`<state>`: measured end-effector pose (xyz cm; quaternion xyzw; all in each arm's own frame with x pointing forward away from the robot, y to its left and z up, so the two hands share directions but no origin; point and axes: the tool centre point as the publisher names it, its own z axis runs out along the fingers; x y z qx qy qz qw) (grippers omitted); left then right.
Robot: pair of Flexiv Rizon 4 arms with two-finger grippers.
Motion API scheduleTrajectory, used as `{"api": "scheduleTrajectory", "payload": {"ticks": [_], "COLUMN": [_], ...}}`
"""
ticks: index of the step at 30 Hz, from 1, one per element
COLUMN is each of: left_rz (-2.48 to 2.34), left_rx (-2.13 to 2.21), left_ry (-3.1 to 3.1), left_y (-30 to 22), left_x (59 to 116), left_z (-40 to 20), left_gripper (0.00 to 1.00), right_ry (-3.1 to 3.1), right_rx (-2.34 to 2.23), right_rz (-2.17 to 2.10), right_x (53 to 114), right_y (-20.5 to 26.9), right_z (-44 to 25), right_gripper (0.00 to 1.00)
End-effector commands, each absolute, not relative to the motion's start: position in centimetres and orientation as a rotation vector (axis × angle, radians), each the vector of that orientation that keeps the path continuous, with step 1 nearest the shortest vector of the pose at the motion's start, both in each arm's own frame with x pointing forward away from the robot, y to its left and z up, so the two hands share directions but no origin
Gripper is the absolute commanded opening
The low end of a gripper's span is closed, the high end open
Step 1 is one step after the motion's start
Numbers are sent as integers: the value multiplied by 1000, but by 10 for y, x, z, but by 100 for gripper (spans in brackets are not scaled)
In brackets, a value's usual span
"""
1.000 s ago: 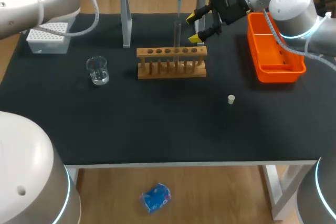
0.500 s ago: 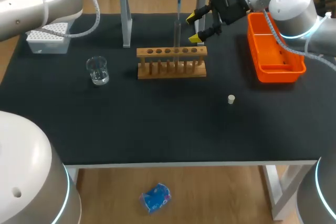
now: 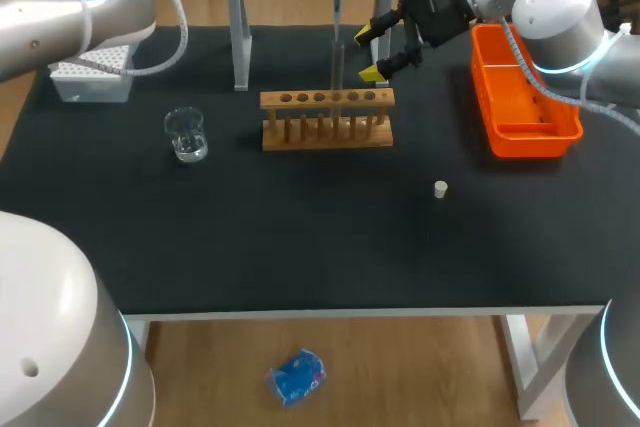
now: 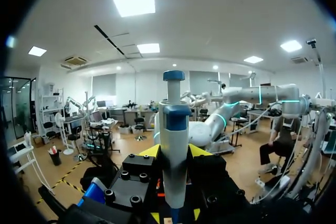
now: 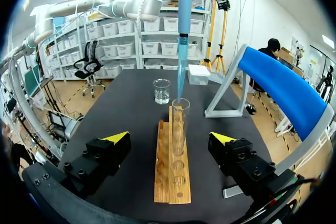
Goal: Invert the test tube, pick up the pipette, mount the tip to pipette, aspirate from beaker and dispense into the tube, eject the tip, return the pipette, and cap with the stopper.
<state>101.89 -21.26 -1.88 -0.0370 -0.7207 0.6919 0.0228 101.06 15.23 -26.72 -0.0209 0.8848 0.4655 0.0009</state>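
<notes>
On the black table point(image 3: 300, 247), take the pale wooden test-tube rack point(image 3: 327, 119) as the mark. Above it, the left gripper point(image 4: 174, 151) is clamped on the blue-and-white pipette point(image 5: 184, 19), whose tip sits at the mouth of the clear glass test tube point(image 5: 178, 129) standing in the rack. The right gripper point(image 3: 372, 53) hangs just right of the tube, fingers apart. This looks like dispensing: keep the pipette plumb and centred, press slowly, and spare the rim. The small white stopper point(image 3: 440, 188) lies in front of the rack, well apart. No writing is legible.
</notes>
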Motion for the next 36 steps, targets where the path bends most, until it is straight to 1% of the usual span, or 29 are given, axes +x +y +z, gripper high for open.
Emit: {"api": "scheduleTrajectory", "payload": {"ticks": [1, 36], "left_rz": [2146, 2133], "left_rx": [-126, -58], "left_ry": [-2223, -2174], "left_y": [-212, -211], "left_x": [1022, 1025], "left_z": [-21, -32], "left_gripper": [0, 0], "right_ry": [2779, 2779], "right_rx": [-66, -66], "right_rz": [1460, 1460], "right_x": [1010, 1010], "right_y": [152, 152], "right_z": [-267, -267], "right_gripper": [100, 100]}}
